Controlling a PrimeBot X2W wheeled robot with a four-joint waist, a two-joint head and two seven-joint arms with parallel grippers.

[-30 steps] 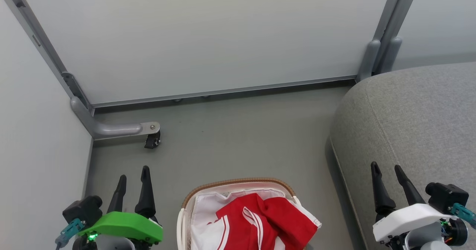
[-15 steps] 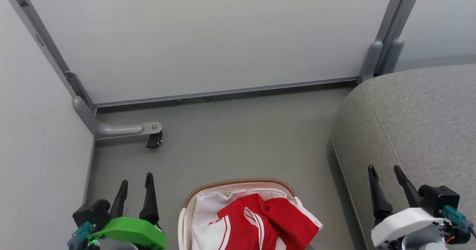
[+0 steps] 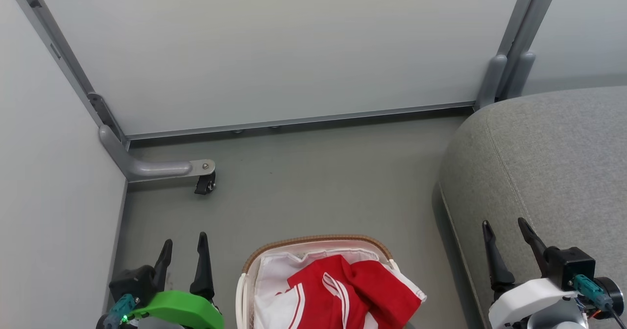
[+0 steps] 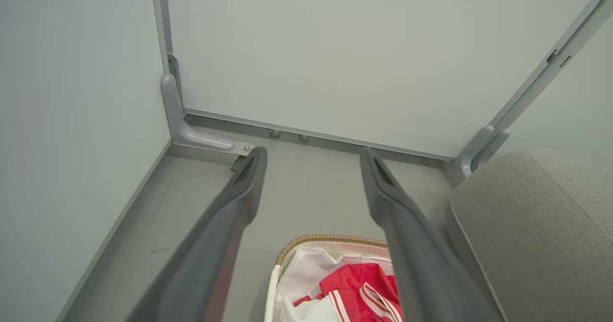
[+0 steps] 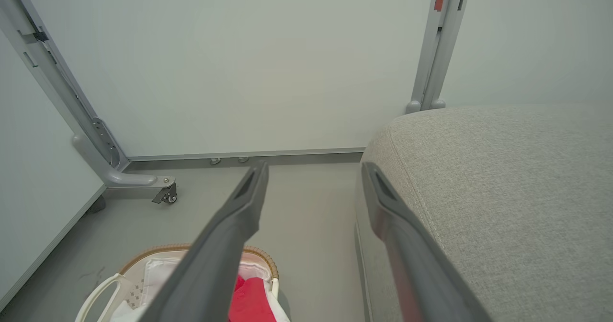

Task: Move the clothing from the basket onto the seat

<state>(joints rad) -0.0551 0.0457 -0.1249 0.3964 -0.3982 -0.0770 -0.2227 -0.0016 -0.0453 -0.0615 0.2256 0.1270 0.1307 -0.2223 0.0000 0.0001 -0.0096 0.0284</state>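
Head view: left gripper (image 3: 185, 237) and right gripper (image 3: 503, 221) have dropped slightly.

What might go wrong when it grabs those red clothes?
The red clothing lies on the white liner, so the left hand may pinch the liner too and drag the basket along. One garment drapes over the basket's right edge and might slip to the floor short of the couch.

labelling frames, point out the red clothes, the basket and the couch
red clothes (image 3: 362, 290), head view, middle red fold
basket (image 3: 313, 238), head view, brown woven rim
couch (image 3: 548, 162), head view, bare grey top
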